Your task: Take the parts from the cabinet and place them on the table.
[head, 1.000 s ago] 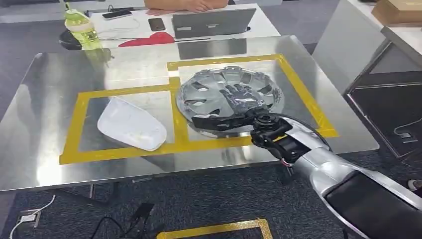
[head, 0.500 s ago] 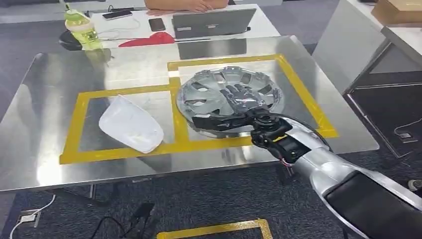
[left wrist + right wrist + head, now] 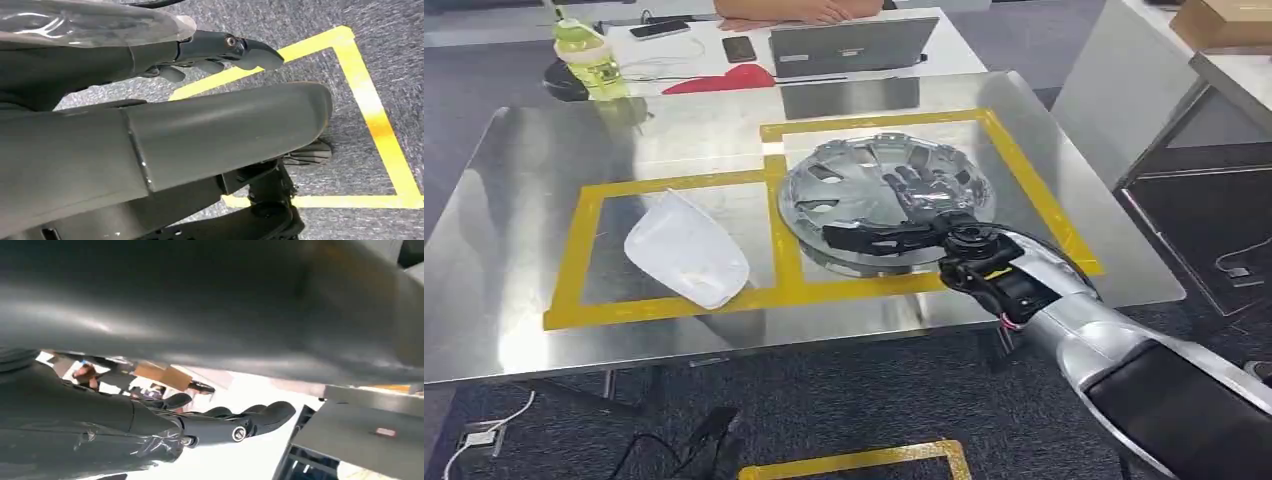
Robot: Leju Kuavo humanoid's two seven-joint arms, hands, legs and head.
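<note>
I see the steel counter (image 3: 514,300) with two yellow taped frames on it. In the right frame lies the round silver wheel cover (image 3: 844,190), flat, its near edge touching the yellow tape. In the left frame lies the white plastic cover (image 3: 686,250), well apart from the wheel cover.

My right hand (image 3: 914,215) is at the near side of the wheel cover, fingers spread flat over its face and the thumb stretched along its near rim. I judge that the hand is released and grasps nothing, though I cannot tell if the fingers touch the surface. My left hand (image 3: 220,50) hangs low over the floor, fingers loosely apart, holding nothing.

The step in hand, I think, is to let go and draw the right arm away. To do this well I would lift the hand straight up first, so no finger catches in the slots of the wheel cover and drags it over the tape, then pull back slowly.
</note>
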